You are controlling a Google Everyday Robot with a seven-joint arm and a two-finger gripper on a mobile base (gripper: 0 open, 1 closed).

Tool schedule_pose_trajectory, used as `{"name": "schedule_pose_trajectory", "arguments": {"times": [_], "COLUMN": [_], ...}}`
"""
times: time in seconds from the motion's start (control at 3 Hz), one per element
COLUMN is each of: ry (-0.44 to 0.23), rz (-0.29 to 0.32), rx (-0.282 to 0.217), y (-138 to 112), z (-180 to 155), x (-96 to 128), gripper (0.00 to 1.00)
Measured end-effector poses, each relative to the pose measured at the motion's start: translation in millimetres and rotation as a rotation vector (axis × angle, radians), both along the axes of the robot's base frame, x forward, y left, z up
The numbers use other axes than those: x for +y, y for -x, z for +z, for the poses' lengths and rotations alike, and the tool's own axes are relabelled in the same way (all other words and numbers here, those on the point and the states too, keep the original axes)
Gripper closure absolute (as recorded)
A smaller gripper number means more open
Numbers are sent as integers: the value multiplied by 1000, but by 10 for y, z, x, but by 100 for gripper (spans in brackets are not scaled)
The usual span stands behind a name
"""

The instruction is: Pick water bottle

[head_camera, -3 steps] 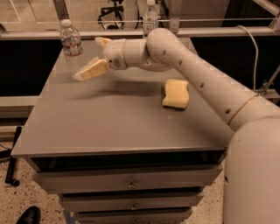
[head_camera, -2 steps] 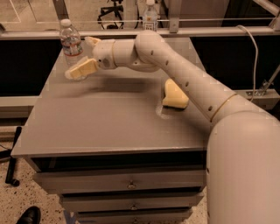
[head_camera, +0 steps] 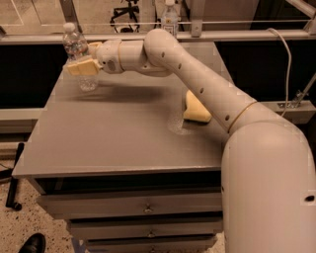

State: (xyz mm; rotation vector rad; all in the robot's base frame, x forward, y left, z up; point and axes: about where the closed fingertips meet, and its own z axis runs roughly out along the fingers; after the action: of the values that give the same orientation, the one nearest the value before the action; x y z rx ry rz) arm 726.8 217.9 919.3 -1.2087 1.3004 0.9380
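Observation:
The water bottle is clear and ribbed with a white cap. It leans slightly left near the far left corner of the grey table. My gripper has reached across from the right and sits at the bottle's middle. Its jaws stand open around the bottle. One tan finger crosses in front of the bottle and the other lies behind it. The bottle's base still rests on the table, and part of its middle is hidden by the near finger.
A yellow sponge lies on the table's right side, partly behind my arm. A second bottle stands on the ledge behind the table. Drawers sit below the tabletop. A dark shoe is on the floor at the bottom left.
My gripper has moved left and back from just right of the water bottle, and its fingers now sit on either side of it. The bottle's top has tipped slightly left.

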Motion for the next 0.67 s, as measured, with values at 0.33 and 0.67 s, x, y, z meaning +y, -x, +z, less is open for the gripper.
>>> {"name": "schedule_pose_trajectory", "arguments": {"times": [0.33,0.67], "ry": [-3,-8], "rz": [-13,-38], "rx": [23,20], "y": [39,106], "z": [49,214], "x": [-24,-198], "gripper": [62,85]}}
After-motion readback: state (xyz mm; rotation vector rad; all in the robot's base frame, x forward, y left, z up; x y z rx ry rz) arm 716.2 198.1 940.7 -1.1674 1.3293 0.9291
